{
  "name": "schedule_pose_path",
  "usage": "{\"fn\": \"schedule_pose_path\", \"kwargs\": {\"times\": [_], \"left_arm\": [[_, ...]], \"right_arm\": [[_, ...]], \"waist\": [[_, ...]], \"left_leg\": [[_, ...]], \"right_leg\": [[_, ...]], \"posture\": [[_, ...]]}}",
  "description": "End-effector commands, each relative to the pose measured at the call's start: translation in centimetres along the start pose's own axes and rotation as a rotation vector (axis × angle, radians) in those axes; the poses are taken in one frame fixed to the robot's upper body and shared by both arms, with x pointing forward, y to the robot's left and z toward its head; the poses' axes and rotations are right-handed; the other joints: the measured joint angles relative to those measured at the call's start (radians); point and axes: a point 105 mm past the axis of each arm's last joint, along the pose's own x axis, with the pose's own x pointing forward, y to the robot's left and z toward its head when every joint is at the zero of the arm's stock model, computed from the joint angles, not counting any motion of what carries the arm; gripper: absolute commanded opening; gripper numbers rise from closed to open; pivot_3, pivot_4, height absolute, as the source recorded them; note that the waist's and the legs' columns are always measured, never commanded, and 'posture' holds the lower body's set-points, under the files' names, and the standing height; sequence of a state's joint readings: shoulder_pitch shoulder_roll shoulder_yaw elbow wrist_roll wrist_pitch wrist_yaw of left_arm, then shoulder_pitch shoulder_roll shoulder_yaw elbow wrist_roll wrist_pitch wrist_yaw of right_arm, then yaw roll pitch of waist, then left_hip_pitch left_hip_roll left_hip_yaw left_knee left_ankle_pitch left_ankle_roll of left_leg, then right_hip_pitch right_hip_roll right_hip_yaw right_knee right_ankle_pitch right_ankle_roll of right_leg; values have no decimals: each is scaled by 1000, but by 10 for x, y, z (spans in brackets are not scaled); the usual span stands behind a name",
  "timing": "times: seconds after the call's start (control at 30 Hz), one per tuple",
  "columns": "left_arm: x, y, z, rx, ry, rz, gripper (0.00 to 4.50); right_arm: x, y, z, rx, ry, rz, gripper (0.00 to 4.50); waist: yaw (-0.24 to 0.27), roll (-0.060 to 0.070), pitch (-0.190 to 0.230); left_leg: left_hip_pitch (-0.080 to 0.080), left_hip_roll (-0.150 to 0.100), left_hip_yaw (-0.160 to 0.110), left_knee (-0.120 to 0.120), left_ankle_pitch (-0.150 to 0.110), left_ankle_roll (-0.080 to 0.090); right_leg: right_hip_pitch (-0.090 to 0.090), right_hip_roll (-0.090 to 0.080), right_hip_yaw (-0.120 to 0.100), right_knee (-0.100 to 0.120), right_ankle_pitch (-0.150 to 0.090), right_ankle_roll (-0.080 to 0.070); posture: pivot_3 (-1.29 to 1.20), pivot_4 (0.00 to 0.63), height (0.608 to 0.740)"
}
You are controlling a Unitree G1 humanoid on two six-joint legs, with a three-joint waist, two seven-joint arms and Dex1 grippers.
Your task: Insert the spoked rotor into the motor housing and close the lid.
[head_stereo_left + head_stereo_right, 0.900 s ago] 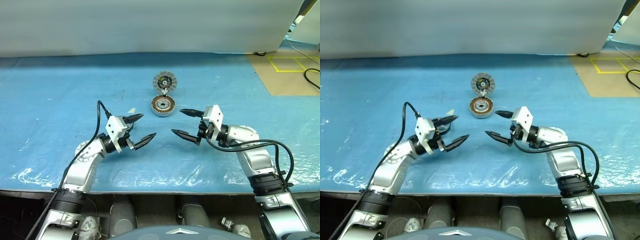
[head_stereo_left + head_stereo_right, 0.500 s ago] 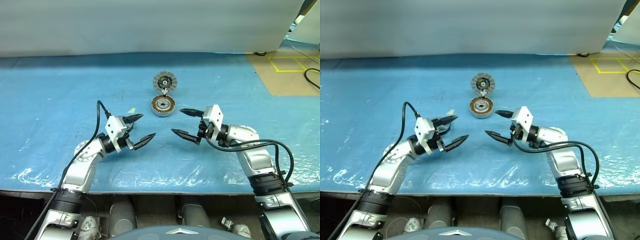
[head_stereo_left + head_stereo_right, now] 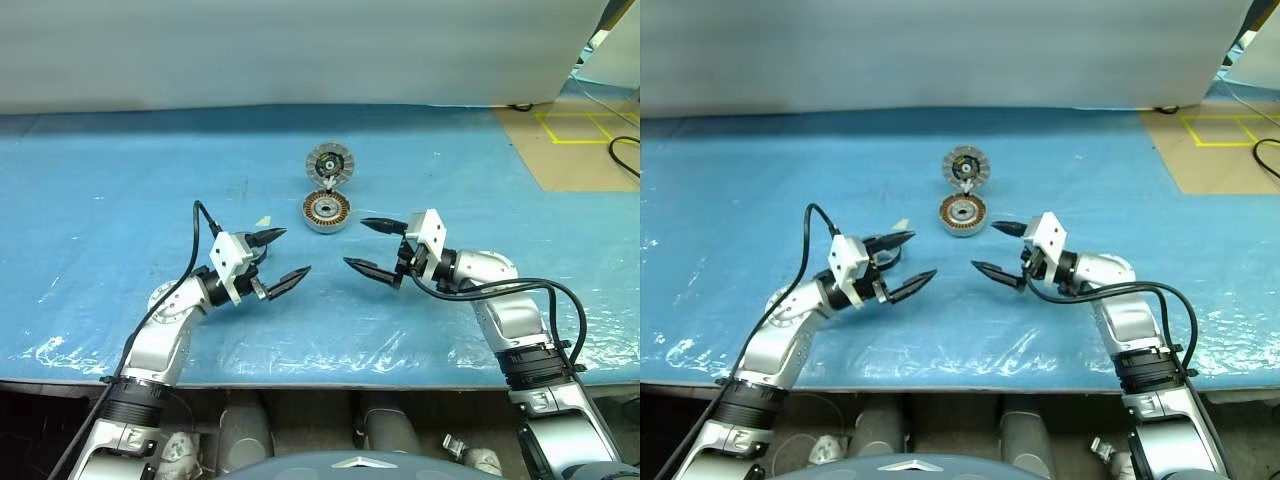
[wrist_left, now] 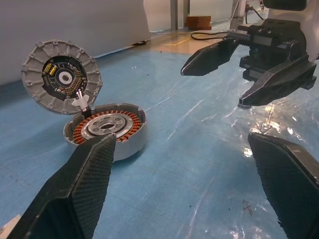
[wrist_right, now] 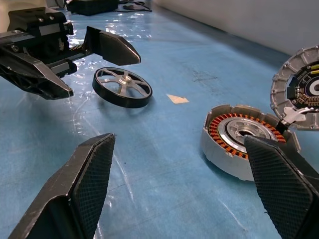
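Nothing has shifted: both arms hover with jaws wide and empty. Beyond the left gripper (image 3: 277, 258), the small silver spoked metal rotor with dark rim (image 5: 122, 87) lies flat. Ahead of the right gripper (image 3: 369, 245) sits the round silver copper-wound motor housing (image 3: 326, 211), its finned silver lid (image 3: 329, 162) hinged upright behind. Rigid, thin and probably slippery; best pinched across the rim.

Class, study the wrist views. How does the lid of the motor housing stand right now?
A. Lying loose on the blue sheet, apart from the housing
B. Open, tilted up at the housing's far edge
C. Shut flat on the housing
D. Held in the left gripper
B: the lid stands raised on edge behind the motor housing, joined to it at the rim, leaving the copper windings uncovered.
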State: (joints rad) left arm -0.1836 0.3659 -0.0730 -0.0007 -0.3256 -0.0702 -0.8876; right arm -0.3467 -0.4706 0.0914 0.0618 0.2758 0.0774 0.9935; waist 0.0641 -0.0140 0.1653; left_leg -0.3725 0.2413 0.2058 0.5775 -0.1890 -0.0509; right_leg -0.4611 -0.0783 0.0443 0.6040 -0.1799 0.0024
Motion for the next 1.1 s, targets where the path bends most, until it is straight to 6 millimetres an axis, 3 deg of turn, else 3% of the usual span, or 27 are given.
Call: {"fn": "schedule_pose_path", "kwargs": {"times": [0.03, 0.43, 1.1], "left_arm": [[-2, 2, 10, 39, -27, 8, 4480], [-2, 4, 10, 42, -23, 6, 4480], [-7, 4, 10, 48, -12, 16, 4480]], "right_arm": [[0, -3, 12, -48, -33, 2, 4345], [5, -11, 13, -85, -11, -41, 4345], [69, -42, 13, -357, 334, 131, 4345]], "waist": [[0, 0, 0], [-1, 0, 0], [-20, 0, 0]], "left_leg": [[0, 0, 0, 0, 0, 0], [-1, 0, 0, 0, 0, 0], [-4, 0, 0, 0, 0, 0]], "right_leg": [[0, 0, 0, 0, 0, 0], [-1, 0, 0, 0, 0, 0], [-4, 0, -1, 2, -1, -1]], "posture": [[0, 150, 740], [0, 150, 740], [0, 150, 740]]}}
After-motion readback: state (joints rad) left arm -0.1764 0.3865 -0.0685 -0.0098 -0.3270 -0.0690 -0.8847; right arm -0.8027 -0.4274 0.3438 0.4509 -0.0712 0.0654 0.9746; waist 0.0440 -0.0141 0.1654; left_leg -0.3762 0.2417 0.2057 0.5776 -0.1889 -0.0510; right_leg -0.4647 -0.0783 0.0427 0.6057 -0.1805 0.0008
